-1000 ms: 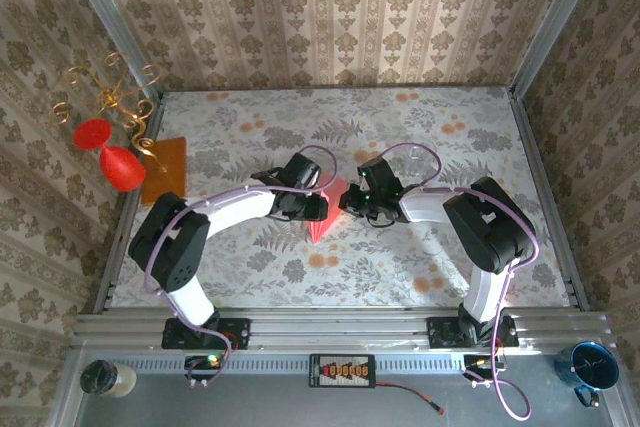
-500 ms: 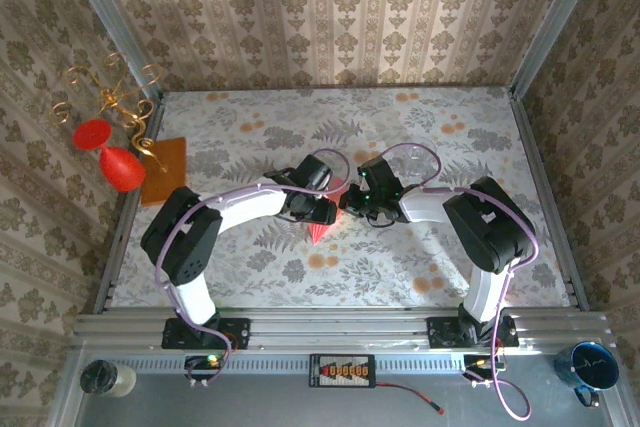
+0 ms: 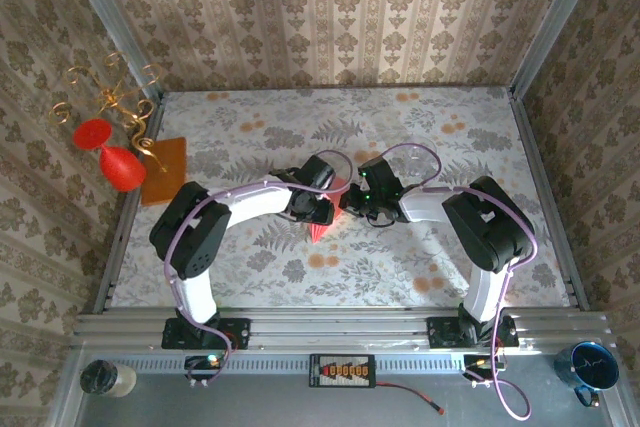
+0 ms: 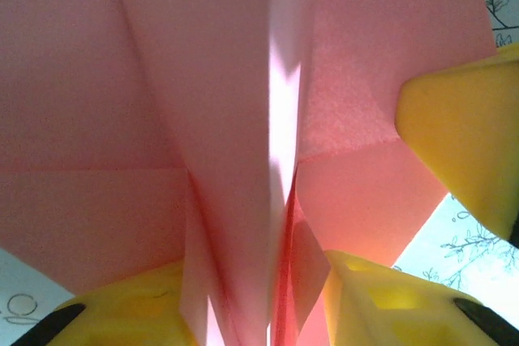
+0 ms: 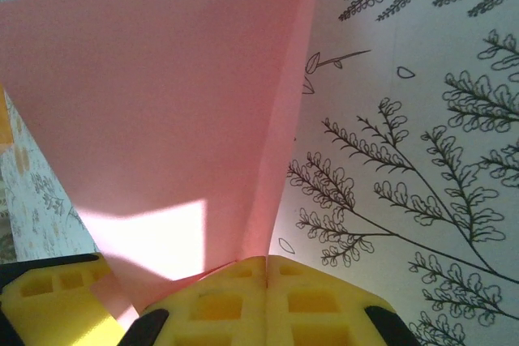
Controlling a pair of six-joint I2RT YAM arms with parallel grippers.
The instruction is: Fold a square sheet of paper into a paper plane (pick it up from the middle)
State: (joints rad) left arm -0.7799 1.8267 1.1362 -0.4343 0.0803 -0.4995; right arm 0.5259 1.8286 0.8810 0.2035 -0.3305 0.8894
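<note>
Paper plane [image 3: 321, 228]: pink folded dart at middle of table, on floral cloth [image 3: 450, 147], sharp point toward arm bases, both grippers at its upper end. Left gripper [image 4: 259, 313]: yellow fingers partly apart, straddling plane's raised centre fold; cannot tell whether they squeeze it. Right gripper [image 5: 268, 269]: yellow fingers pressed together, pinching plane's edge.

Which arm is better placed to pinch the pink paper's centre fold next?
Probably left: the left end effector straddles the centre fold of the paper plane, jaws apart, free to close. The right end effector is shut on the paper, anchoring it.
</note>
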